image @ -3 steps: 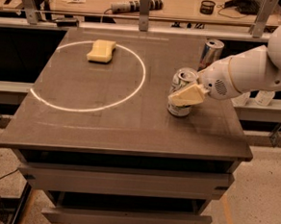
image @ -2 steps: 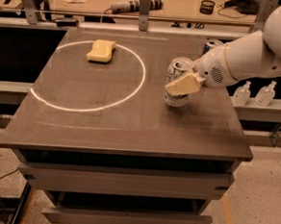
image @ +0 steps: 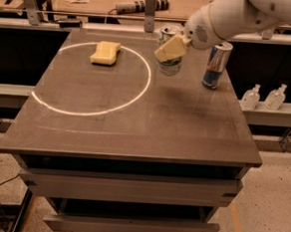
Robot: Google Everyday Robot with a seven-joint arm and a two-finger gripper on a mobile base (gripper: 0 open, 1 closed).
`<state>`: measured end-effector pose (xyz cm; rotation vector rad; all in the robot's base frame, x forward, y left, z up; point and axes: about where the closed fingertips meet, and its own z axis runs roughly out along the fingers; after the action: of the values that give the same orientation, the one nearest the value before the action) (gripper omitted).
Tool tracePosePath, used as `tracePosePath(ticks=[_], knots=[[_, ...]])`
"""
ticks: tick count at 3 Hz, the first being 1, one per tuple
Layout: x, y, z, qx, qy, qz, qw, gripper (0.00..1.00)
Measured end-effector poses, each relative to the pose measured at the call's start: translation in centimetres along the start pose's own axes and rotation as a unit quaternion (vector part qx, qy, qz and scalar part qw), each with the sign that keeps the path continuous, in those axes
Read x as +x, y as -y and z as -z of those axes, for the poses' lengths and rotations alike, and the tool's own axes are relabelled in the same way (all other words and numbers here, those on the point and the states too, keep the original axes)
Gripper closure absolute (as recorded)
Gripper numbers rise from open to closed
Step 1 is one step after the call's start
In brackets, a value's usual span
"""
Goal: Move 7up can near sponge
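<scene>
The 7up can (image: 169,64), white and green with a silver top, is held upright in my gripper (image: 171,47) just above the table's far middle. The gripper's pale fingers (image: 170,49) are shut on the can's upper part, and the white arm reaches in from the upper right. The pale yellow sponge (image: 106,53) lies flat at the far left of the table, inside a white circle (image: 137,95). The can is to the right of the sponge, just outside the circle's right edge.
A taller slim blue-and-silver can (image: 217,65) stands at the far right of the dark table (image: 184,135), close to the arm. Two small bottles (image: 264,96) sit on a shelf to the right. A cluttered bench runs behind the table.
My gripper has carried the 7up can away from the table's right middle towards the far side and leftwards, closer to the sponge. The sponge and the slim can have not moved.
</scene>
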<state>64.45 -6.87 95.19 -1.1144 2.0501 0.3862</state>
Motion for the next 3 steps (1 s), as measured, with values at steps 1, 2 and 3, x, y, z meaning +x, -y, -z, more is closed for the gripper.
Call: tracePosePath(ticks=[1,2,3], knots=[[-4.1,1.9,-2.4,0.003,-0.01,-0.018,0.9998,1.0],[-8.2,2.3,-4.2,0.005,-0.02,-0.03,0.9993,1.0],[-11.1,1.9,-6.3,0.02,-0.026,-0.046,0.9984,1.0]])
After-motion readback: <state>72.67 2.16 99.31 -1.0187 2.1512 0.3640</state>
